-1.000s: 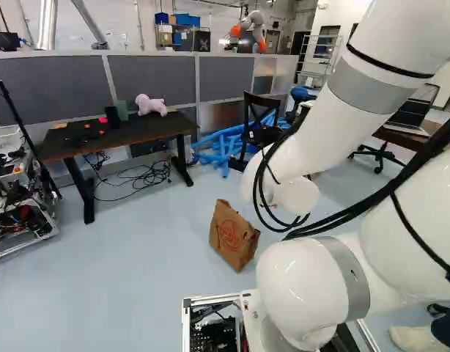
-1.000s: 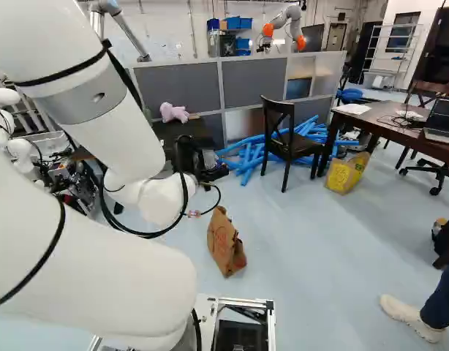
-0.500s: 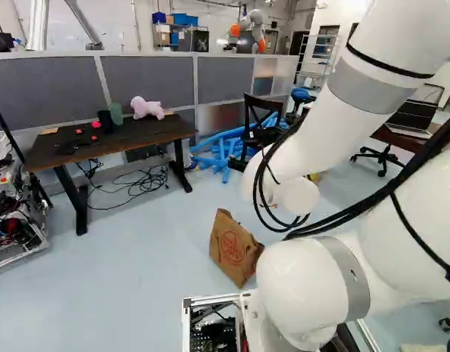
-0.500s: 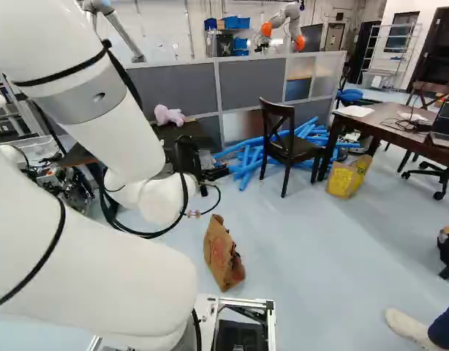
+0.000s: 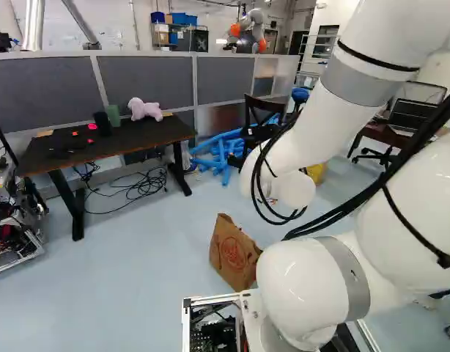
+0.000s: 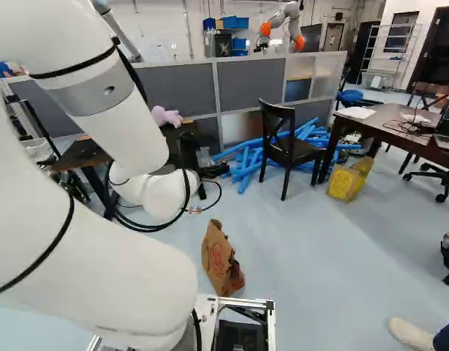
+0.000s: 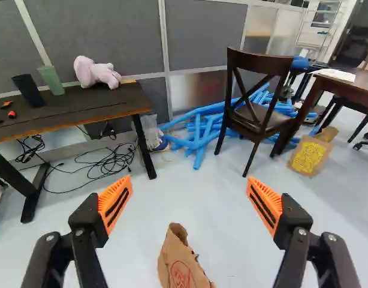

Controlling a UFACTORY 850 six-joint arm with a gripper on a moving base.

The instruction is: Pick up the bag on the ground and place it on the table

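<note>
Crumpled brown paper bag (image 5: 234,253), floor-bound

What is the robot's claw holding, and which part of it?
Nothing! The claw is wide open, and the brown bag is on the floor, not in its grip.

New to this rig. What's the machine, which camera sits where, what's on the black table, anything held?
It's one white robot arm on a moving base. Two cameras sit on that base behind the arm, one to its left, one to its right; both show the same room. The third rides on the wrist, looking along the claw.

On the black table are a pink plush toy, a dark cup, a green cup and some small red and black items.

Nothing is held: the claw is open, and the brown paper bag is on the floor.
</note>
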